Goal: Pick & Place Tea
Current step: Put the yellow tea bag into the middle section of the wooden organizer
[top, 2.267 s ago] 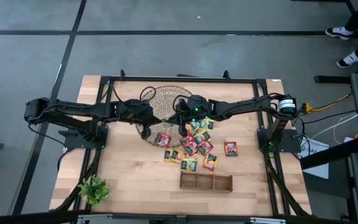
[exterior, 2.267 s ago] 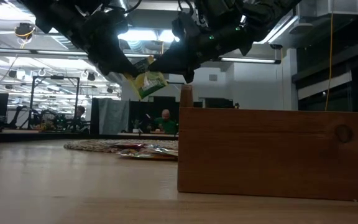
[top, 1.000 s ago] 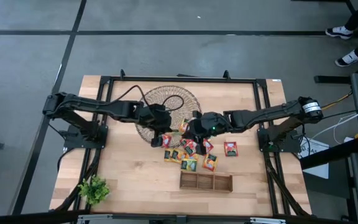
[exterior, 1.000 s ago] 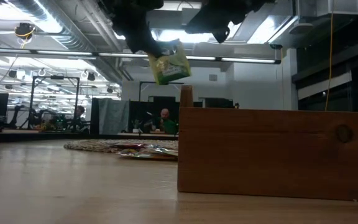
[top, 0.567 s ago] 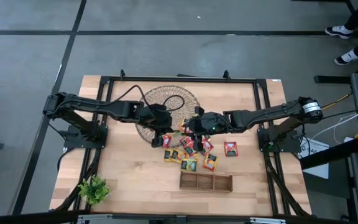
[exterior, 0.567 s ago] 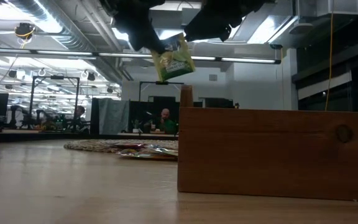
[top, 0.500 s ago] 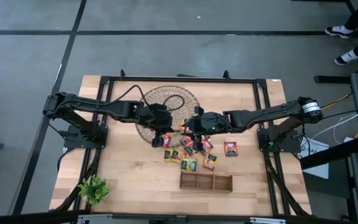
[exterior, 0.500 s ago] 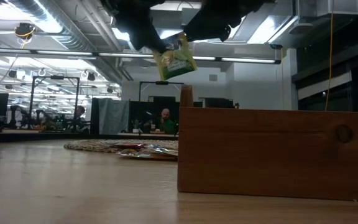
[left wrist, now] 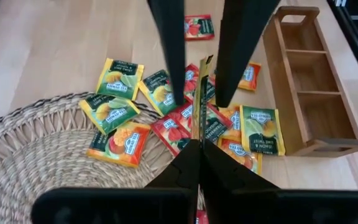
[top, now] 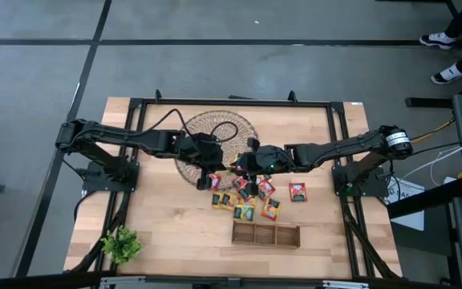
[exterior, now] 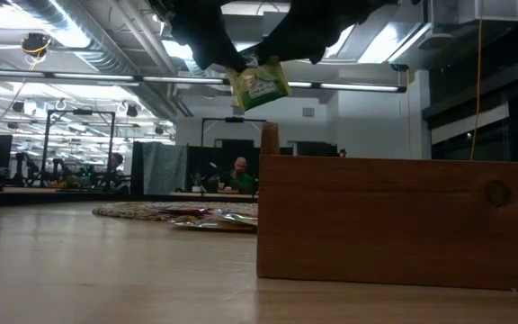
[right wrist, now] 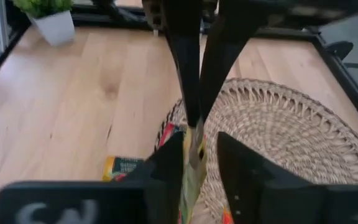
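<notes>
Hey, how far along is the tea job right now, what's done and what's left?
Done: nothing visible yet; the wooden tray has empty compartments. In hand: the left gripper pinches one green sachet in the air, with the right gripper at the same sachet. Left: the loose sachets lying on the table and on the edge of the wicker dish.

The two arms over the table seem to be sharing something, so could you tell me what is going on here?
The left end effector is shut on a green tea sachet, holding it in the air above the pile of tea sachets beside the wicker dish. The right end effector has its fingers on either side of the same sachet, apparently a handover. The wooden tray sits nearer the table's front edge.
</notes>
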Available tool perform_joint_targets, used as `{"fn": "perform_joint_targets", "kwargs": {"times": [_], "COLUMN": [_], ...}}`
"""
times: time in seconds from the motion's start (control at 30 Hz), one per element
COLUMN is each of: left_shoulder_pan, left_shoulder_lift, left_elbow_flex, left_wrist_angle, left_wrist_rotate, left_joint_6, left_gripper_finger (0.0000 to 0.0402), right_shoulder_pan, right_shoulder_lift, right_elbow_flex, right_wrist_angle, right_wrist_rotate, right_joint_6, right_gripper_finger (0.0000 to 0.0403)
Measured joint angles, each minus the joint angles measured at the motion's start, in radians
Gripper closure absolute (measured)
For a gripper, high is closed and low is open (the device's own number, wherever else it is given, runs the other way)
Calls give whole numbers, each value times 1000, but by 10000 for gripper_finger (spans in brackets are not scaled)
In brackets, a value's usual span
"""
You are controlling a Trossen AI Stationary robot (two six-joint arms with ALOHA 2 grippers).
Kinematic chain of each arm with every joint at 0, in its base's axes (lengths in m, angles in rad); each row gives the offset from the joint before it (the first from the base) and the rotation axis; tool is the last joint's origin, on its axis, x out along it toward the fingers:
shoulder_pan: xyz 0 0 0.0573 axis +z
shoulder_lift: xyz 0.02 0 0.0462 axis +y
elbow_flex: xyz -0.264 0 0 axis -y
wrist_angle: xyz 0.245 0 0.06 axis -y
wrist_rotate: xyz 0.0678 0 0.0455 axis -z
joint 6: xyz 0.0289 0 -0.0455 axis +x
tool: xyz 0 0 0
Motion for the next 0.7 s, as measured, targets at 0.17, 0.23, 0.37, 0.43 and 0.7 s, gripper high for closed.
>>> {"fn": "perform_joint_targets", "kwargs": {"times": [0.17,0.23,0.37,0.43,0.7], "left_shoulder_pan": [0,0,0,0,-1], "left_shoulder_lift": [0,0,0,0,-4], "left_elbow_flex": [0,0,0,0,1], "left_wrist_angle": [-14,-18,-18,-18,-36], "left_wrist_rotate": [0,-1,-3,-6,-9], "left_joint_6": [-2,-2,2,15,58], "left_gripper_finger": [398,397,398,396,352], "right_shoulder_pan": [0,0,0,0,48], "right_shoulder_lift": [0,0,0,0,-47], "right_elbow_flex": [0,0,0,0,0], "right_wrist_angle": [-2,-2,-4,-5,-141], "right_wrist_rotate": [0,0,0,0,58], "right_joint_6": [0,1,19,28,101], "right_gripper_finger": [390,395,395,398,399]}}
